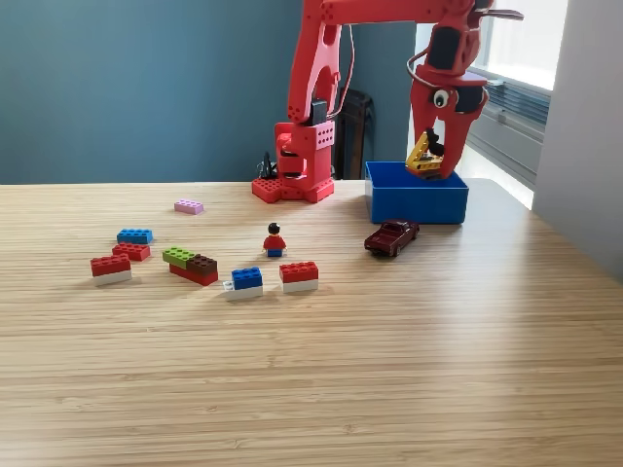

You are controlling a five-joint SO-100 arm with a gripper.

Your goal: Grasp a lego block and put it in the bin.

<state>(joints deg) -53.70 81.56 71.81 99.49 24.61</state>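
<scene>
Block carried over the bin, release not yet made.

The gripper [435, 163] hangs nose-down over the blue bin [417, 202] at the far right of the worktop [389, 370], its jaws closed on a small yellow lego block [422, 159] that sits just above the bin's rim; whether a dark piece is pinched with it I cannot tell. By my reading the grasp and the carry are done, and only the drop into the bin is left. Just in front of the bin stands a dark red toy car [391, 236]. Further left lie a minifigure [274, 239], a red-and-white brick [299, 275], a blue-and-white brick [245, 282], a green-brown-red stack [192, 265], more red and blue bricks, and a pink brick [189, 206], all untouched.
</scene>
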